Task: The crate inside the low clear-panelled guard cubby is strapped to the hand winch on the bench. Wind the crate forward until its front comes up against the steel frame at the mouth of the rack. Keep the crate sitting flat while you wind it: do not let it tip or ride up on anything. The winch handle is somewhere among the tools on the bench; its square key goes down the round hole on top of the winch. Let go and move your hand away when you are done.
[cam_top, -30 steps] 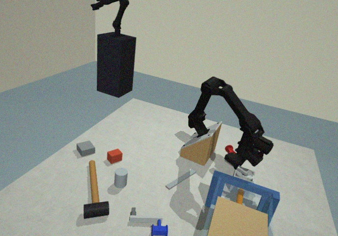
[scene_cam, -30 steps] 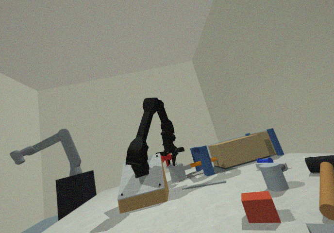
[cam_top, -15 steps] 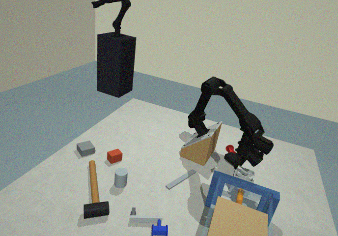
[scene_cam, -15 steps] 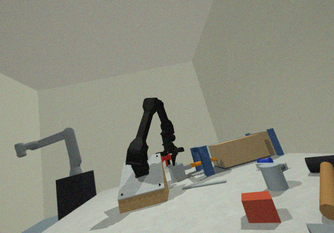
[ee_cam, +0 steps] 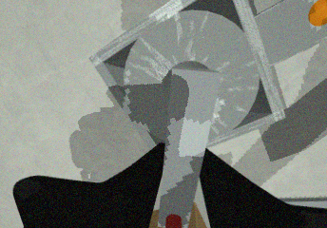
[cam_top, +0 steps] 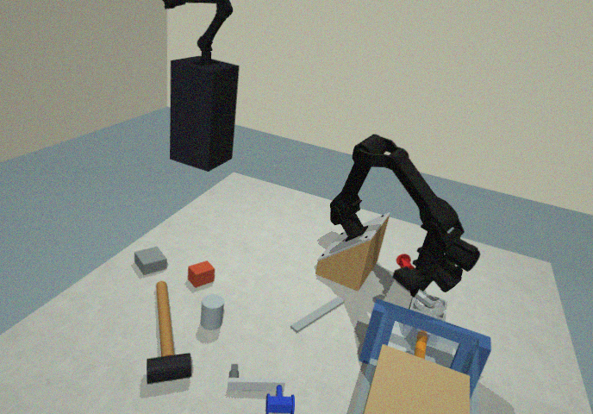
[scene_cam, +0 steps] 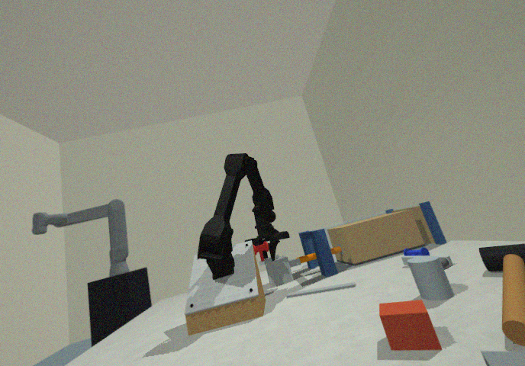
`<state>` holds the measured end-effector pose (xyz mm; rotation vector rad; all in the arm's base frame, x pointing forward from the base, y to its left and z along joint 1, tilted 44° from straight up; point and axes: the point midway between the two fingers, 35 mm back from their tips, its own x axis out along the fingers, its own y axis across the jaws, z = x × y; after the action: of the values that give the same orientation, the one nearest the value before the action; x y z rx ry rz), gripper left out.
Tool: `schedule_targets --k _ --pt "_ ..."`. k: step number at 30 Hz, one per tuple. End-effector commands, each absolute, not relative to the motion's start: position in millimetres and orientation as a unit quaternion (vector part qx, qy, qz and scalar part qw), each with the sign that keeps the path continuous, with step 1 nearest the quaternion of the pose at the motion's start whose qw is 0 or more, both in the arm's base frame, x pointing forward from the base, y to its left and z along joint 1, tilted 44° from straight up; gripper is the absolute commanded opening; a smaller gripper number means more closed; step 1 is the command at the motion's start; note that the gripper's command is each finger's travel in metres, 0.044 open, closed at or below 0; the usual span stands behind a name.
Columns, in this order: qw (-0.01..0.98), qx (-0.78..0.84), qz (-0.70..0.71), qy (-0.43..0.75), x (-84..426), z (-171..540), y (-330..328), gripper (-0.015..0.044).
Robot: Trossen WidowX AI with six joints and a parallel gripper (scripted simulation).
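My gripper [ee_cam: 182, 150] [scene_cam: 273, 258] is shut on the grey arm of the winch handle, whose red knob [cam_top: 403, 260] [scene_cam: 261, 247] [ee_cam: 173, 221] shows beside it. The arm's far end lies over the middle of the round top of the winch [cam_top: 436, 306] [scene_cam: 278, 271] [ee_cam: 143, 62]; the square key and hole are hidden under it. An orange strap [cam_top: 421, 344] [scene_cam: 308, 258] [ee_cam: 321, 12] runs through the blue frame [cam_top: 429, 316] [scene_cam: 325, 254] to the tan crate [cam_top: 419, 380] [scene_cam: 375, 236]. The crate looks flat, with a gap between its front and the frame.
A grey bar [cam_top: 316, 315] [scene_cam: 321, 290] lies near my base. A blue-knobbed crank [cam_top: 255, 385], mallet [cam_top: 165, 319] [scene_cam: 517, 297], grey cylinder [cam_top: 212, 312] [scene_cam: 430, 278], red block [cam_top: 201, 274] [scene_cam: 410, 325] and grey block [cam_top: 150, 260] stand or lie on the bench.
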<state>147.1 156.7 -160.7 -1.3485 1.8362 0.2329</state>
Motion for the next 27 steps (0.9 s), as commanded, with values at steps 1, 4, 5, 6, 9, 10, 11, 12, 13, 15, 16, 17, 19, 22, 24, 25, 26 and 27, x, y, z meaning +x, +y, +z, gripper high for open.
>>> schedule_targets --k 1,4,5,6,9,10,11,12,13,15,16,17,19,22,24,25,26,27 --pt "0.406 -0.539 0.1 0.731 146.9 -163.9 154.1 0.0" --pt "0.404 -0.54 0.102 0.731 147.1 -163.8 154.0 0.0" --pt "0.404 -0.54 0.102 0.731 147.1 -163.8 154.0 0.0" --pt "0.404 -0.54 0.102 0.731 147.1 -163.8 154.0 0.0" --pt "0.404 -0.54 0.102 0.731 147.1 -163.8 154.0 0.0" --pt "0.404 -0.54 0.102 0.731 147.1 -163.8 154.0 0.0" --pt "0.406 -0.539 0.1 0.731 146.9 -163.9 154.1 0.0" --pt "0.41 -0.536 0.094 0.732 146.3 -164.1 154.4 0.0" --pt "0.414 -0.532 0.089 0.733 145.7 -164.4 154.7 0.0" --pt "0.416 -0.531 0.087 0.733 145.5 -164.5 154.8 0.0" --pt "0.416 -0.531 0.087 0.733 145.5 -164.5 154.8 0.0" --pt "0.416 -0.531 0.087 0.733 145.5 -164.5 154.8 0.0" --pt "0.416 -0.531 0.087 0.733 145.5 -164.5 154.8 0.0" --pt "0.416 -0.531 0.087 0.733 145.5 -164.5 154.8 0.0" --pt "0.422 -0.525 0.08 0.735 144.6 -164.8 155.2 0.0" --pt "0.426 -0.522 0.074 0.736 144.0 -165.0 155.5 0.0" --pt "0.428 -0.52 0.072 0.736 143.8 -165.0 155.6 0.0" --pt "0.428 -0.52 0.072 0.736 143.9 -165.0 155.7 0.0"
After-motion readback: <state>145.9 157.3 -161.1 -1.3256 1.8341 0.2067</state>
